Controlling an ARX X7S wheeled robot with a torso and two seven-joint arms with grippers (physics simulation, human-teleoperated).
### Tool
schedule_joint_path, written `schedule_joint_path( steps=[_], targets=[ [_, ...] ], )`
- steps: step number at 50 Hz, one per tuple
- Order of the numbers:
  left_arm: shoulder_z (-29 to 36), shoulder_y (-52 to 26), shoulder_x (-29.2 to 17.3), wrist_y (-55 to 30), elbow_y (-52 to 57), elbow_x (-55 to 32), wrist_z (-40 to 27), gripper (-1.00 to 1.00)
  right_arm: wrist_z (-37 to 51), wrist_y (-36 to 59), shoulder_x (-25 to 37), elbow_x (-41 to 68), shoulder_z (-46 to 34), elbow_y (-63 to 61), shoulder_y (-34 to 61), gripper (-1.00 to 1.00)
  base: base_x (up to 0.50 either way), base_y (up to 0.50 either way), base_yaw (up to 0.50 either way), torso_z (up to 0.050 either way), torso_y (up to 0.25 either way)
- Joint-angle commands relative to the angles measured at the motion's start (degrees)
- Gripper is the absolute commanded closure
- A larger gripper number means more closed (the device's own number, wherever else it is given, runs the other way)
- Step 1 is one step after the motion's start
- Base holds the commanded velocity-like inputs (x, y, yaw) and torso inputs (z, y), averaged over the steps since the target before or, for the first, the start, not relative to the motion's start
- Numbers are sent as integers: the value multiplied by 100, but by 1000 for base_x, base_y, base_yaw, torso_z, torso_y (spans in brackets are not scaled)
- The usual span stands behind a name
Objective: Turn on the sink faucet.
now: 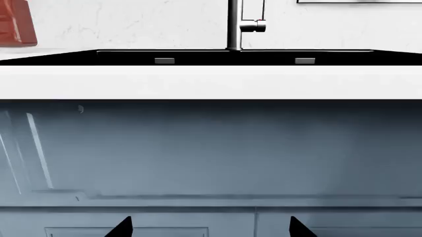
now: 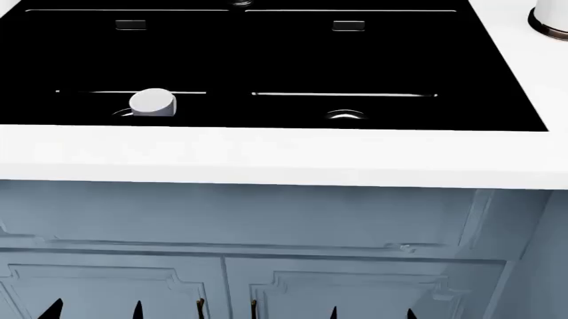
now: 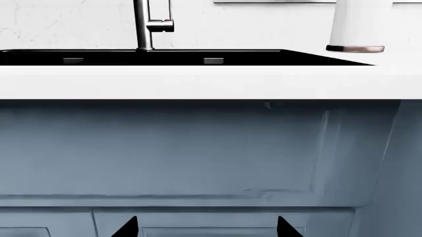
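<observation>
The sink faucet is a tall dark metal cylinder with a silver side stub, standing behind the black sink. It also shows in the right wrist view. In the head view the sink fills the top, and only the faucet's base peeks in at the edge. My left gripper and my right gripper are both open and empty. They are low in front of the blue cabinet, below the counter, far from the faucet. Their tips show in the head view, left gripper, right gripper.
A white counter edge overhangs blue cabinet doors. A white round object lies in the left basin; a ringed drain is in the right basin. A white canister stands right of the sink, a red object far left.
</observation>
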Motion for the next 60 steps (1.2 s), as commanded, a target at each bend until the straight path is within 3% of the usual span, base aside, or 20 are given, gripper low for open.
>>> schedule_joint_path(
  steps=[1,14,19,24,36,42,56,58,60],
  targets=[
    [127,10,-89,14,-6,-67,-106,-100,110,30,92,71,-127,-49,-19,-100,0,0,0,0,0],
    [366,-20,-278,-196,75,-104,-507,-100,292,48,299,307,-368,-70,-18,-100,0,0,0,0,0],
    [476,35,-361,114,67,-142,-478,-100,326,0,358,311,-464,-90,-35,-100,0,0,0,0,0],
    [543,264,-502,42,775,-201,-414,-100,364,273,473,341,-500,-632,-135,-100,0,0,0,20,0],
    [326,399,-925,-1851,3280,-469,-485,-100,444,2089,854,727,-328,-2931,-117,-100,0,0,0,50,8],
    [266,143,-1070,-2664,3980,-605,-481,-100,478,3136,1099,923,-168,-3874,236,-100,0,0,0,50,10],
    [-459,-1423,-1453,-5608,5945,-1461,-510,-100,699,5634,1476,1702,608,-5674,1470,-100,0,0,0,50,10],
    [-422,-1643,-1747,-5788,5997,-1954,-880,-100,759,6013,1571,1759,656,-5834,1750,-100,0,0,0,50,11],
    [-402,-1933,-2377,-5840,5998,-3155,-1846,-100,827,6414,1637,1994,804,-5988,2047,-100,0,0,0,50,11]
  ],
)
